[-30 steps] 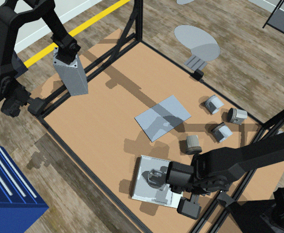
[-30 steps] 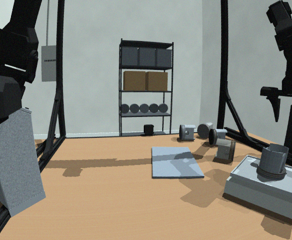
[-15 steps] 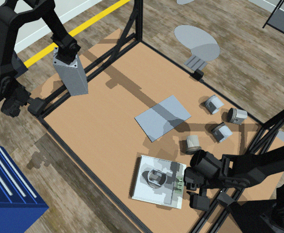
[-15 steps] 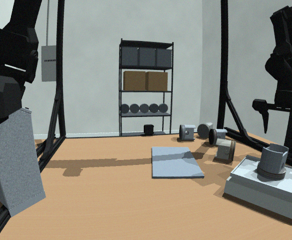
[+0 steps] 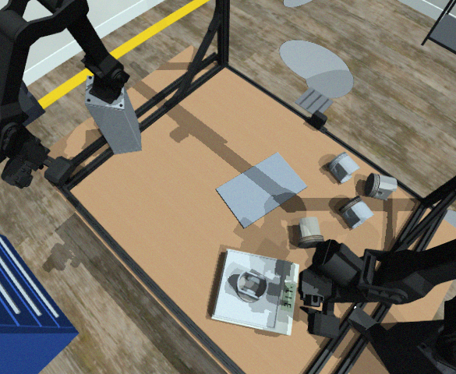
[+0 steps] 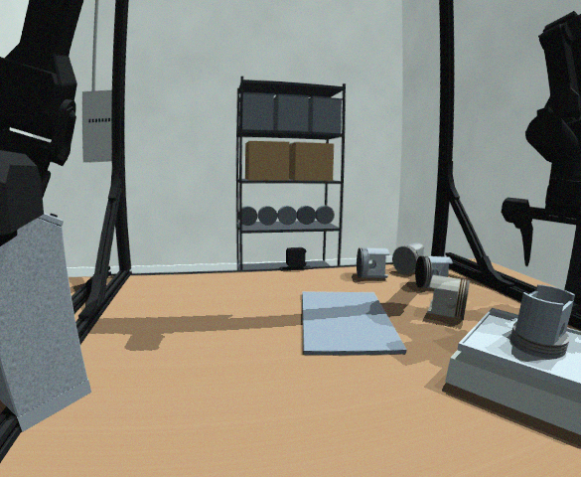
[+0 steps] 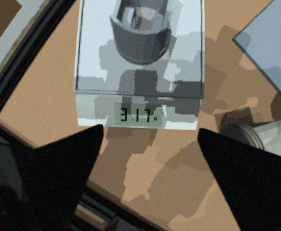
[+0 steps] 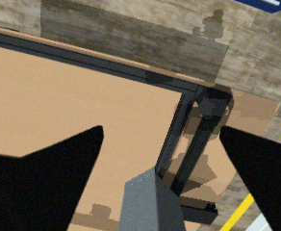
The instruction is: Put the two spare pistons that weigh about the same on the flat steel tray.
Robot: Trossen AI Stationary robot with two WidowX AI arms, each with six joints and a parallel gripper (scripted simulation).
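Note:
One grey piston (image 5: pixel 250 284) (image 6: pixel 542 318) (image 7: pixel 140 34) stands upright on a white scale (image 5: pixel 228 312) (image 6: pixel 510 380) (image 7: pixel 184 101) whose display reads 317. The flat steel tray (image 5: pixel 259 188) (image 6: pixel 349 318) (image 7: pixel 275 43) lies empty in the middle of the bench. Four more pistons lie on their sides beyond it: one (image 5: pixel 309 232) (image 6: pixel 449 297) (image 7: pixel 261 137) nearest the scale, the others (image 5: pixel 355 212) (image 5: pixel 380 185) (image 5: pixel 342 167) further back. My left gripper (image 5: pixel 305 308) (image 7: pixel 151 132) is open and empty, hanging in the air just beside the scale's display edge. My right gripper (image 8: pixel 161 131) is open and empty, high over the far bench corner.
A grey box-shaped block (image 5: pixel 113 121) (image 6: pixel 23 318) (image 8: pixel 150 202) is under the right arm's base. Black frame rails and posts (image 5: pixel 220 32) (image 6: pixel 447 154) border the bench. A small black box (image 5: pixel 318 118) (image 6: pixel 295 255) sits at the bench edge. A blue container (image 5: pixel 10 305) stands on the floor.

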